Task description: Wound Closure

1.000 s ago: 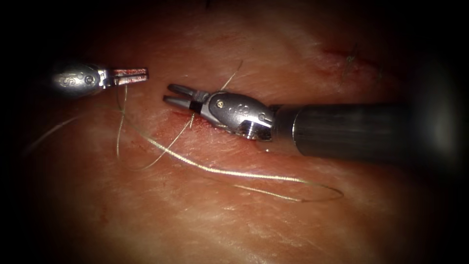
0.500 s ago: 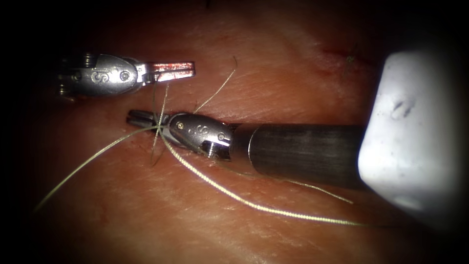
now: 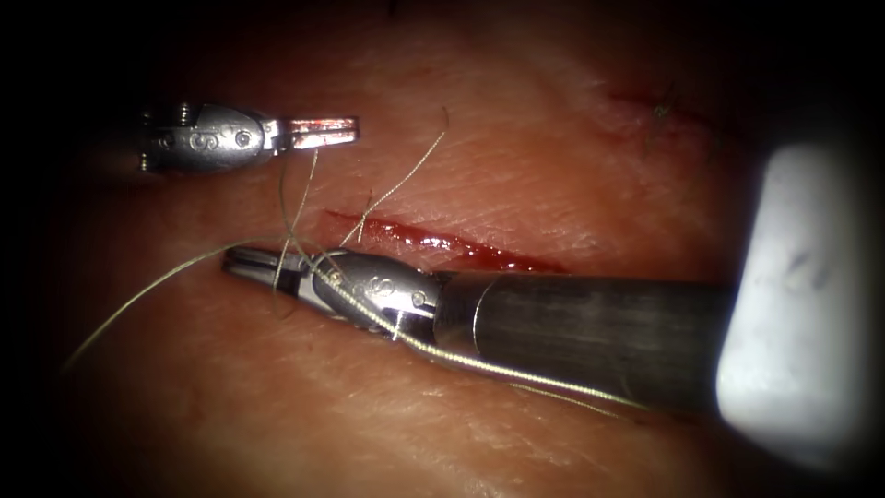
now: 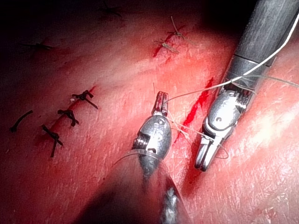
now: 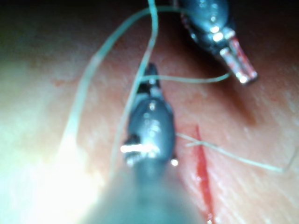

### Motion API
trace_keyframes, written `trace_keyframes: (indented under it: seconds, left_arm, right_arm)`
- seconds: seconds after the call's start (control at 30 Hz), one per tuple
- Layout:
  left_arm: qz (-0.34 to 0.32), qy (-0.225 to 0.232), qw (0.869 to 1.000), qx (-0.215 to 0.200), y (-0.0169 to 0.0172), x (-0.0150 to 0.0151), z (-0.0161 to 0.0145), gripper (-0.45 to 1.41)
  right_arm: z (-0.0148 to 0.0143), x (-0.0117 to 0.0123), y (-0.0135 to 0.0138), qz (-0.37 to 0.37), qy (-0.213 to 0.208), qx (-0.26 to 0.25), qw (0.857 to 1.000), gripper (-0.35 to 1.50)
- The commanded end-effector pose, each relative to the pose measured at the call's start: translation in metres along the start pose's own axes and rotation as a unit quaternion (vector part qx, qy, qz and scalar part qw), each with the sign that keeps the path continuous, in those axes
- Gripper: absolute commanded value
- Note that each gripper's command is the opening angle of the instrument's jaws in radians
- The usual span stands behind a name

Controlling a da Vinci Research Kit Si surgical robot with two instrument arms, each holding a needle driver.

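Thread (image 3: 387, 327) lies looped over our right tool (image 3: 253, 266), jaws closed on nothing we can see; left tool (image 3: 323, 132), closed, holds the thread; needle position undetermined.

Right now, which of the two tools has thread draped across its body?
The right arm's tool, below the cut: thread lies over its wrist. The left arm's tool only grips thread in its shut jaws.

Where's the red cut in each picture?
Endoscope view: the cut runs just above the right arm's tool.
Left wrist view: cut between the left arm's tool and the right's.
Right wrist view: cut beside the right tool.
Shared landmark: right tool, thread draped over it.
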Motion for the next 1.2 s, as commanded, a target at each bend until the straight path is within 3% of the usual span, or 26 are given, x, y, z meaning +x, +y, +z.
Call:
trace_keyframes:
  seconds: [0.03, 0.27, 0.37, 0.4, 0.43, 0.47, 0.5, 0.7, 0.83, 1.0, 1.2]
  left_arm:
    - [0.000, 0.007, 1.000, -0.001, 0.0003, -0.0008, 0.0007, -0.45]
    - [0.001, 0.032, 0.999, -0.004, 0.0004, -0.0013, 0.0006, -0.45]
    - [0.002, 0.042, 0.999, -0.003, 0.0004, -0.0013, 0.0003, -0.45]
    - [0.002, 0.047, 0.999, -0.003, 0.0004, -0.0013, 0.0002, -0.45]
    - [0.002, 0.047, 0.999, -0.003, 0.0004, -0.0013, 0.0002, -0.45]
    - [0.002, 0.050, 0.999, -0.003, 0.0004, -0.0013, 0.0001, -0.45]
    - [0.002, 0.053, 0.999, -0.002, 0.0005, -0.0013, 0.0000, -0.45]
    - [0.003, 0.063, 0.998, -0.003, 0.0004, -0.0014, -0.0005, -0.45]
    - [0.004, 0.066, 0.998, -0.003, 0.0005, -0.0015, -0.0007, -0.45]
    - [0.007, 0.073, 0.997, -0.008, 0.0007, -0.0023, -0.0014, -0.45]
    - [0.006, 0.070, 0.997, -0.005, 0.0011, -0.0035, -0.0019, -0.45]
  right_arm:
    - [0.0007, -0.0005, -0.0003, 0.003, 0.005, 0.000, 1.000, 0.02]
    - [0.0005, 0.0006, -0.0001, 0.012, 0.033, -0.011, 0.999, 0.07]
    - [0.0005, 0.0014, 0.0002, 0.020, 0.052, -0.023, 0.998, 0.26]
    - [0.0006, 0.0018, 0.0004, 0.025, 0.061, -0.032, 0.997, 0.46]
    - [0.0006, 0.0018, 0.0004, 0.025, 0.061, -0.032, 0.997, 0.46]
    - [0.0007, 0.0022, 0.0006, 0.028, 0.069, -0.038, 0.996, 0.69]
    - [0.0007, 0.0023, 0.0008, 0.029, 0.074, -0.042, 0.996, 0.76]
    - [0.0006, 0.0032, 0.0015, 0.040, 0.091, -0.049, 0.994, 0.93]
    - [0.0003, 0.0036, 0.0017, 0.043, 0.098, -0.053, 0.993, 0.98]
    - [-0.0011, 0.0041, 0.0022, 0.048, 0.107, -0.064, 0.991, 0.85]
    - [-0.0020, 0.0043, 0.0028, 0.052, 0.114, -0.074, 0.989, 0.81]
